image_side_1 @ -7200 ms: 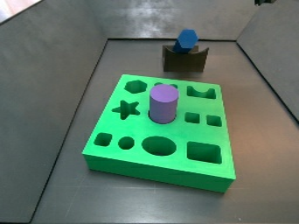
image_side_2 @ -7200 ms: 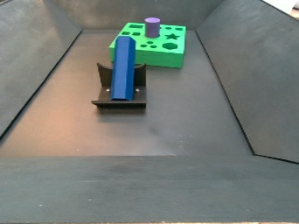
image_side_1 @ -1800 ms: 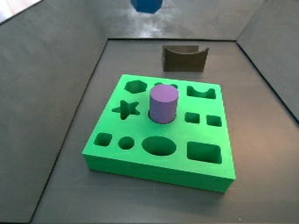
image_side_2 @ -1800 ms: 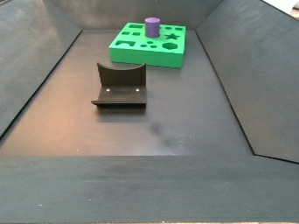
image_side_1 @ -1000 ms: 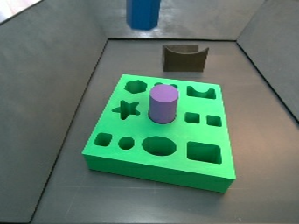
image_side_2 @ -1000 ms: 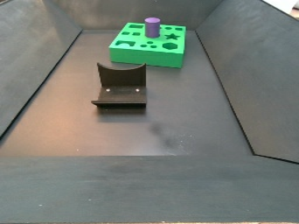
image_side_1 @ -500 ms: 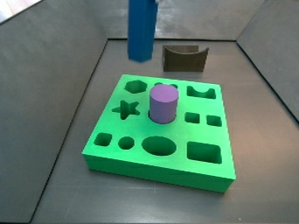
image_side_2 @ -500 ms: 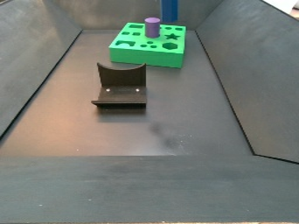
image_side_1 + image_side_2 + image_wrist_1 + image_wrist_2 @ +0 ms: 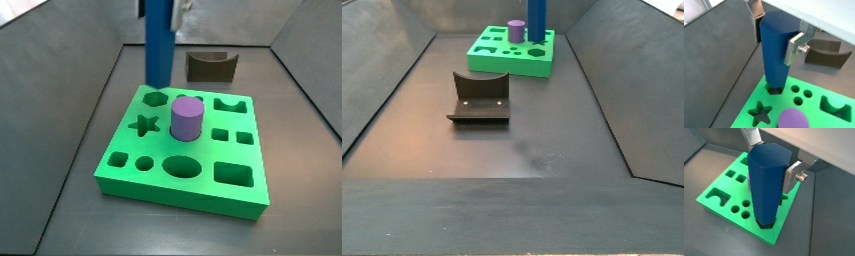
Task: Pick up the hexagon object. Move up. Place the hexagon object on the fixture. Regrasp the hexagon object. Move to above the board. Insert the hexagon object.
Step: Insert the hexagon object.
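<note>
In a wrist view the gripper (image 9: 777, 37) is clamped on the hexagon object (image 9: 775, 52), its silver plates against the flat sides, and the bar hangs upright with its lower end right at the hexagonal hole (image 9: 773, 90) in the board (image 9: 817, 107); I'd say the thing to do now is come straight down, slowly, without letting go. The facing wrist view shows the bar (image 9: 768, 183) standing square over the board's (image 9: 721, 195) corner hole, its foot seemingly still a little above the rim, so the flats ought to line up with the hole's sides before pressing. From a side view the bar (image 9: 159, 45) is above the hexagon hole (image 9: 156, 99), clear of the purple cylinder (image 9: 189, 119), with the fixture (image 9: 213, 66) empty behind. The remaining side view shows the bar (image 9: 536, 22) upright over the board (image 9: 513, 52), well apart from the fixture (image 9: 478, 98).
</note>
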Available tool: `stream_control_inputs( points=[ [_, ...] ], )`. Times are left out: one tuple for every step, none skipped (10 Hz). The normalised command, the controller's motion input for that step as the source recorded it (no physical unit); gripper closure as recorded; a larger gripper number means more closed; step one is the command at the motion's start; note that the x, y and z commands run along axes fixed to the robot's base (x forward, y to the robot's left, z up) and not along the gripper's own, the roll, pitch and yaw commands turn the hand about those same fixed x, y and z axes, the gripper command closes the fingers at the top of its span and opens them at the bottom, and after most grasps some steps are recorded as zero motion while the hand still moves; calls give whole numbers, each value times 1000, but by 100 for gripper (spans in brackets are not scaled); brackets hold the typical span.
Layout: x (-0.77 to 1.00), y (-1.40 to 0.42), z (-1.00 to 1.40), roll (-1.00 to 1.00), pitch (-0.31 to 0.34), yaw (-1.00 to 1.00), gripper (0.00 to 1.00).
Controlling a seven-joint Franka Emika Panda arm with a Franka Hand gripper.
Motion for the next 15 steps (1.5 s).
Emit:
stream_control_inputs(
  points=[
    [-103,-9,-554,0,-31,-257,100],
    [0,-3,-491,0,-26,-229,100],
    [0,0,-506,0,0,-289,100],
    [0,-9,-560,0,0,-454,100],
    [0,-26,-531,0,0,-623,100],
    [37,-9,-489,0,3,-731,100],
    [0,-43,-474,-60,-30,-946,100],
    [0,-31,-497,-67,-124,-1000,100],
    [0,0,-591,-99,-173,-946,100],
    [83,9,-743,-123,-96,-846,100],
    [3,83,-829,-103,-36,-477,100],
    [71,223,-760,-183,59,-211,100],
    [151,269,-677,-237,47,-146,100],
    [97,209,-574,-283,10,-237,100],
    [194,166,-546,-300,0,-163,100]
  ],
)
